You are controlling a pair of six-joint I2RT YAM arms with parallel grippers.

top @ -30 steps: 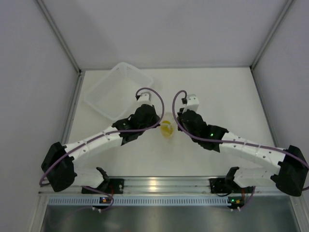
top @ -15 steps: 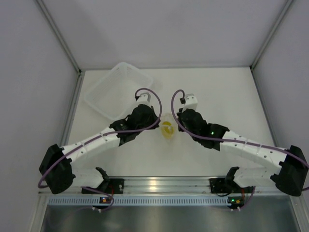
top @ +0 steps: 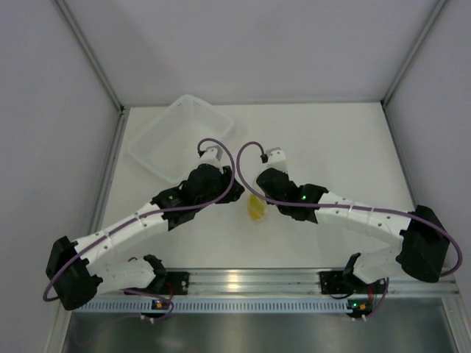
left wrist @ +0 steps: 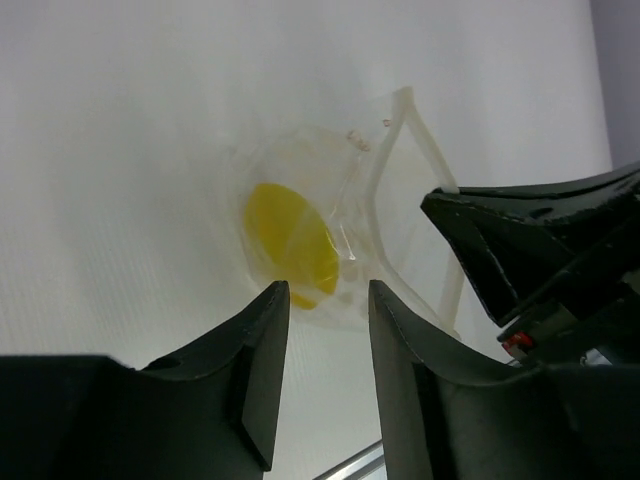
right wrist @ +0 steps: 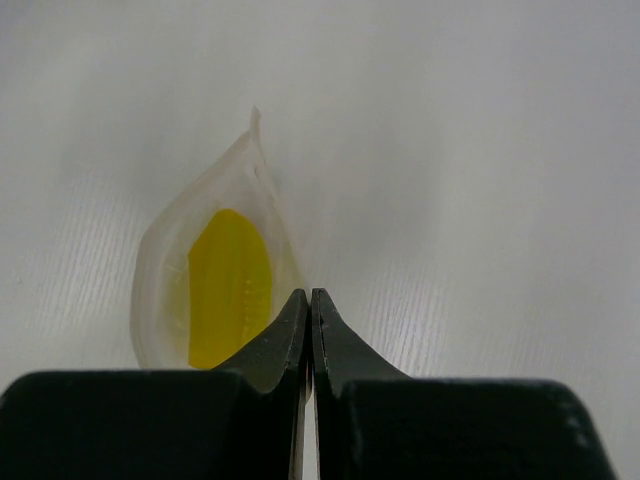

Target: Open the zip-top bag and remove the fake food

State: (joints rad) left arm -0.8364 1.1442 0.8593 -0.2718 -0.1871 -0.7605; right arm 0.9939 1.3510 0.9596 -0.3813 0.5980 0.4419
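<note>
The zip-top bag (top: 255,200) is a small clear pouch lying between my two wrists at mid-table. The yellow fake food (left wrist: 291,244) sits inside it, also showing as fake food (right wrist: 230,285) through the film. The bag (left wrist: 400,170) has its mouth spread wide. My left gripper (left wrist: 325,290) is open just short of the bag, with nothing between its fingers. My right gripper (right wrist: 308,295) is shut, pinching the bag's (right wrist: 165,262) edge at its tips. From the left wrist camera, the right gripper (left wrist: 440,205) meets the zip strip.
A translucent white tray (top: 140,151) stands at the back left, just beyond my left wrist. Grey walls close in the table on three sides, and an aluminium rail (top: 243,281) runs along the near edge.
My left gripper has opened and let go of the bag. Both wrists have shifted left, and the bag now hangs lower from the right gripper.
</note>
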